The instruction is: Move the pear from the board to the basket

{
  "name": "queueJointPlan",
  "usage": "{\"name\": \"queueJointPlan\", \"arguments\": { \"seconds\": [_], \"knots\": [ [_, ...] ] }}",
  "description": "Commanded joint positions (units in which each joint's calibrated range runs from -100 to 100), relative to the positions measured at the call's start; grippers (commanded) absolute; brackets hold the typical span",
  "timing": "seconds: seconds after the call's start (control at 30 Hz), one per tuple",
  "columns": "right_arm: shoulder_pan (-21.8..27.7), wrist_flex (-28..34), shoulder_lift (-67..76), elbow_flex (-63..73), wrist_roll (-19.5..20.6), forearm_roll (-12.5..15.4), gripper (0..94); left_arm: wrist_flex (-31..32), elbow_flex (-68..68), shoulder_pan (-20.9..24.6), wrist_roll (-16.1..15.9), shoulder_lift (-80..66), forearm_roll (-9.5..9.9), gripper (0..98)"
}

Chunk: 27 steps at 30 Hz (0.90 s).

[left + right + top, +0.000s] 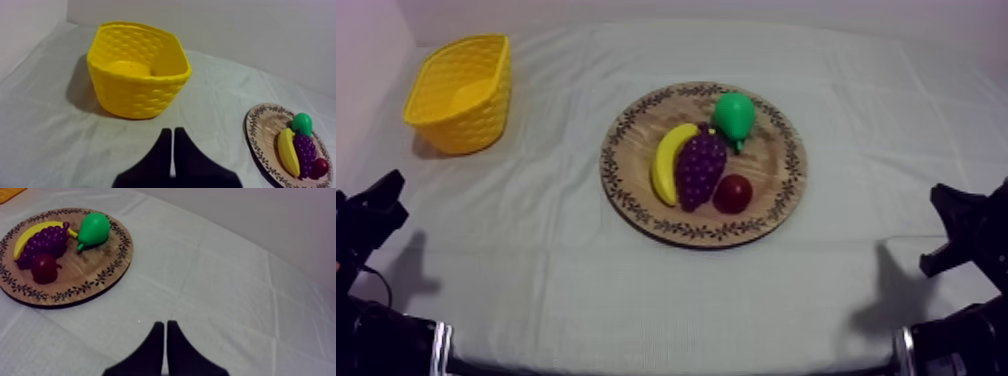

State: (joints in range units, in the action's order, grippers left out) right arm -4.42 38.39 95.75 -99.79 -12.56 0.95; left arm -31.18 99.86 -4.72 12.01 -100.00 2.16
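Left gripper (pixel 172 131) and right gripper (pixel 165 323) sat pressed together while I judged the pear (pixel 733 116), at the board's (pixel 772 162) far edge, light, hard, slick, best pinched across its belly.

Pear (pixel 733 116) on board (pixel 776 190) behind grapes (pixel 700 166); basket (pixel 458 95) far left.

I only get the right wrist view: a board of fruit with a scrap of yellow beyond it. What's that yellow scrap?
Observer: A yellow basket, upright on the cloth, well apart from the wooden board.
Operator: Is anything near it?
Observer: The left tool, shut, with the basket ahead of it.
Operator: The banana looks half hidden to me.
Observer: From above, the banana shows whole, curved beside the grapes, at their left.
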Motion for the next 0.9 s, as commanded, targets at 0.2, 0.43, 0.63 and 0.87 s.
{"name": "queueJointPlan", "arguments": {
  "seconds": [0.2, 0.43, 0.63, 0.87],
  "knots": [
    [0.0, 0.0, 0.0, 0.0, -0.1, 0.0, 0.3, 0.0, 0.0, -0.6, -8.7, 0.0, 0.02, 0.0],
    [0.0, 0.0, 0.0, 0.0, 0.0, 0.0, 0.3, -1.6, -1.5, -1.0, -9.6, 1.1, -0.35, 0.0],
    [0.0, 0.0, 0.0, 0.0, 0.0, 0.0, 0.3, -12.5, -20.1, -1.9, -11.7, 10.4, -1.48, 0.0],
    [0.0, 0.0, 0.0, 0.0, -0.1, 0.0, 0.3, -20.0, -43.0, -3.6, -12.3, 27.8, -1.87, 0.0]
  ]
}}
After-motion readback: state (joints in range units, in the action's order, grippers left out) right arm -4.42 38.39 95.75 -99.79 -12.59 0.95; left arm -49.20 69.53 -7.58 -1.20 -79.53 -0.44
